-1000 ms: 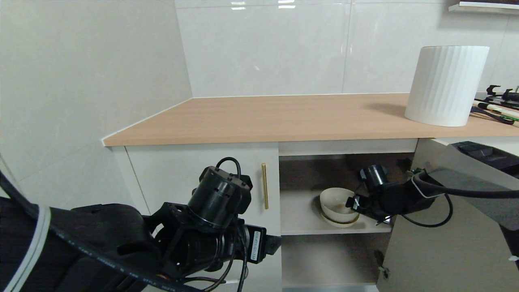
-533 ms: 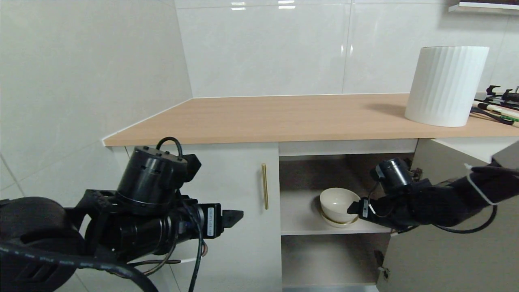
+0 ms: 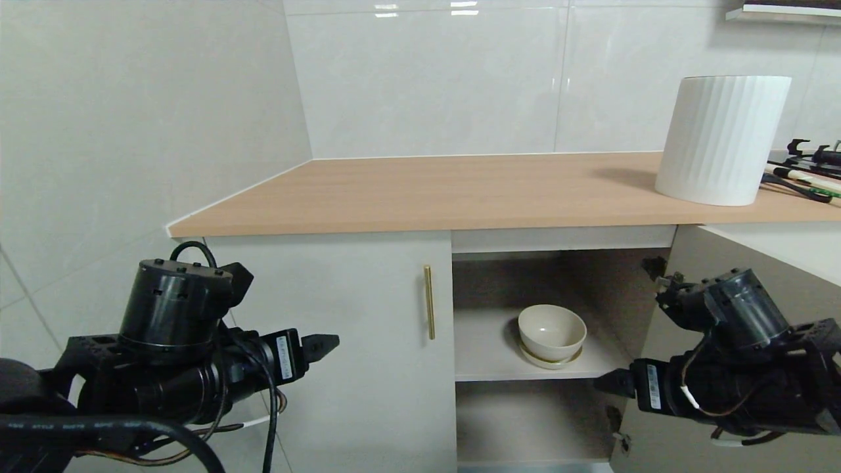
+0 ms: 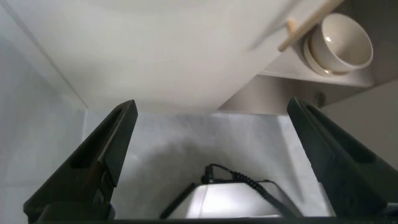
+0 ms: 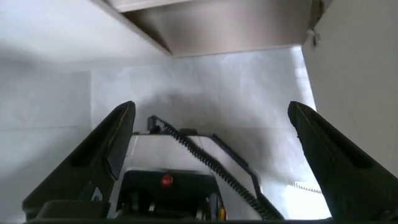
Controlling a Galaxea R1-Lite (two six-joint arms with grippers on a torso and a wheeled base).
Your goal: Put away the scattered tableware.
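Observation:
A cream bowl [image 3: 552, 330] stands upright on a small plate [image 3: 550, 359] on the upper shelf of the open cabinet [image 3: 486, 358]; the bowl [image 4: 341, 42] also appears in the left wrist view. My right gripper [image 3: 608, 381] hangs in front of the shelf's edge, below and right of the bowl, apart from it. In its own view the right gripper [image 5: 211, 107] is open and holds nothing. Low before the closed left door, my left gripper [image 3: 325, 343] points toward the cabinet. It is open and holds nothing [image 4: 210, 106].
The left door has a gold handle [image 3: 428, 302]; the right door [image 3: 690, 420] is swung open beside my right arm. On the wooden counter [image 3: 427, 190] stands a white ribbed container [image 3: 723, 138], with several utensils [image 3: 808, 172] at the far right. A lower shelf [image 3: 525, 420] lies beneath.
My right gripper drew back out of the cabinet, to the right. The bowl stayed upright on its plate. My left arm swung left.

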